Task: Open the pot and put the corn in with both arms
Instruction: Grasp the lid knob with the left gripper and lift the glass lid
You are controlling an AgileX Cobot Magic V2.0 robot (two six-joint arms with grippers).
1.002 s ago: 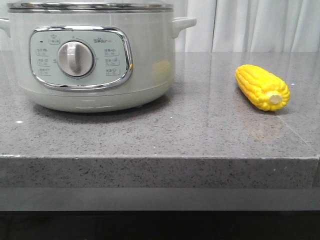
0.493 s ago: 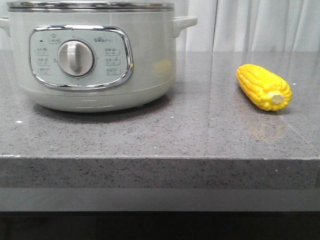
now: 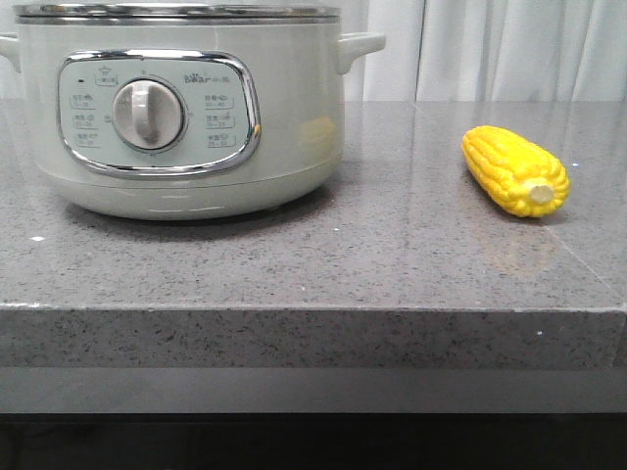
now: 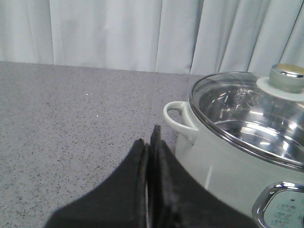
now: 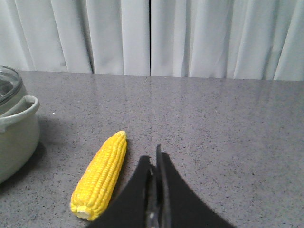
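On a grey stone desk (image 3: 392, 264), the lidded pot (image 3: 176, 108) sits well clear of the left tool (image 4: 149, 142), whose fingers are pressed together on nothing. The corn (image 5: 100, 175) lies on the desk well clear of the right tool (image 5: 154, 164), likewise closed and empty, well apart from the pot.

Left tool (image 4: 151, 137) and right tool (image 5: 155, 159) both have fingers pressed together.
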